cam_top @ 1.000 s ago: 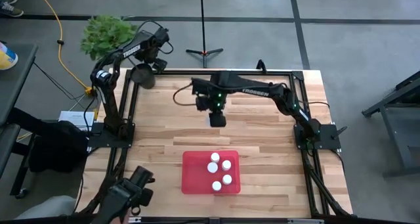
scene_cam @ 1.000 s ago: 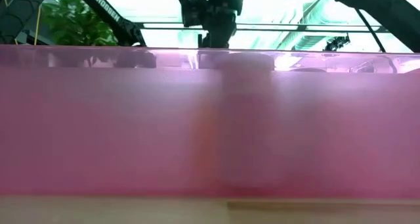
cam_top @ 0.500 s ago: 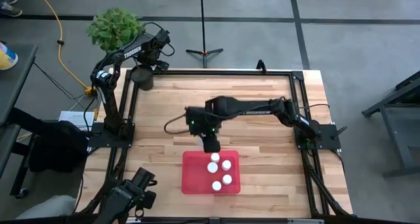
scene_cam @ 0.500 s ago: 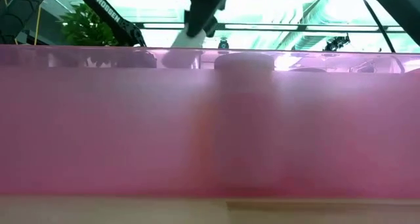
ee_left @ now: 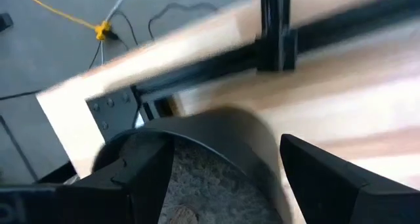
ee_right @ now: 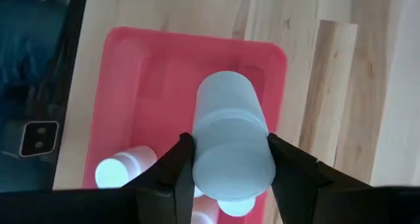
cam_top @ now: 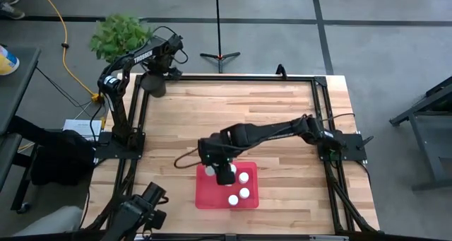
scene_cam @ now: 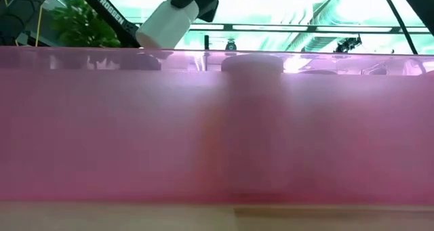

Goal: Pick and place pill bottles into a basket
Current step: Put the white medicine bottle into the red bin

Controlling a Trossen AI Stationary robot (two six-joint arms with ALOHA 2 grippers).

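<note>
The red tray (cam_top: 212,197) lies near the table's near edge, and its near wall fills the low view (scene_cam: 102,136). Several white-capped pill bottles (cam_top: 244,185) stand in it; one cap shows over the wall (scene_cam: 252,63). My right gripper (cam_top: 224,172) hovers over the tray's far left part, shut on a white pill bottle (ee_right: 230,132), which also shows in the low view (scene_cam: 165,26). My left gripper (ee_left: 226,175) is open at the far left corner. Its fingers stand on either side of the rim of a dark round pot (ee_left: 216,138); I cannot tell whether they touch it. My right gripper pinches the pill bottle between its two fingers (ee_right: 172,175) at the end nearest the wrist (ee_right: 231,165). The fingers come from above and lie across the bottle. The bottle sticks out past the fingertips, slanted downward (scene_cam: 157,32), clear of the tray.
The dark pot (cam_top: 154,83) holds a green plant (cam_top: 120,33) at the far left corner. A black frame rail (cam_top: 233,77) runs along the table's far edge. Bare wood lies to the left and right of the tray.
My right gripper has carried the pill bottle from the table's middle toward the near edge, and it is now over the tray's far left part. The slanted bottle now shows in the low view.
</note>
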